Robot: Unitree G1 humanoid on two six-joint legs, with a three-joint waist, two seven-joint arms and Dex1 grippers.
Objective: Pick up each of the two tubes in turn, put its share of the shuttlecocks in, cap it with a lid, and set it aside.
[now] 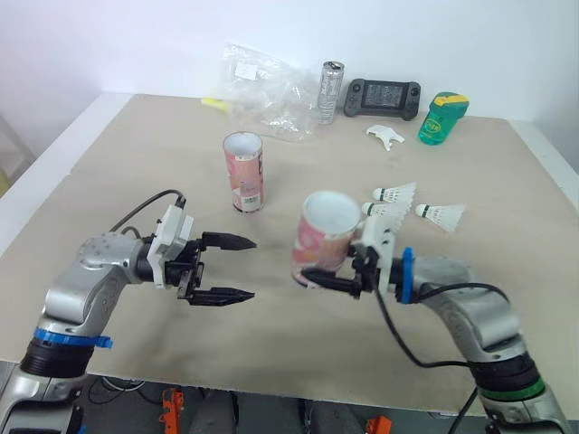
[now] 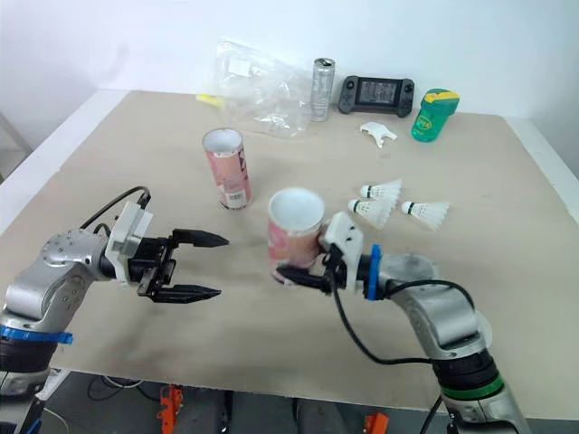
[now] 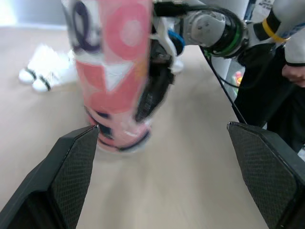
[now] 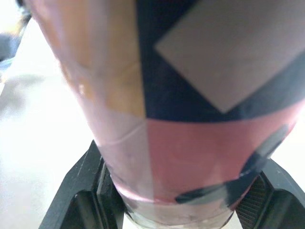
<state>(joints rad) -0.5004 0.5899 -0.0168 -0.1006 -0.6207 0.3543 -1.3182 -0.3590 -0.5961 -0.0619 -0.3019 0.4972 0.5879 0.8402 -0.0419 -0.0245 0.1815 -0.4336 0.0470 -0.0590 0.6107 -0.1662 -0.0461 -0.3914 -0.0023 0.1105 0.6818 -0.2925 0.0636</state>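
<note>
Beige table (image 1: 136, 181); crumpled clear plastic bag (image 1: 262, 86) at far edge, with a silver can (image 1: 331, 92), a game controller (image 1: 382, 96) and a green bottle (image 1: 442, 117) along the same edge.

Held tube (image 1: 324, 237): pink, open mouth tilted towards the head camera, near table centre; right gripper (image 1: 318, 271) clamps it low on the wall, close to the base; cannot tell whether the base touches the table.
Left gripper (image 1: 251, 268): jaws spread wide, nothing between them; it sits to the left of the held tube, apart from it.
Second tube (image 1: 244, 172): upright, open, farther back and left.
Three shuttlecocks (image 1: 395, 193), (image 1: 384, 211), (image 1: 441, 215) lie just right of the held tube.

Right wrist view: both fingers (image 4: 81, 191) press the tube's lower wall from opposite sides.
Left wrist view: a person's hand (image 3: 293, 76) beyond the table edge.
</note>
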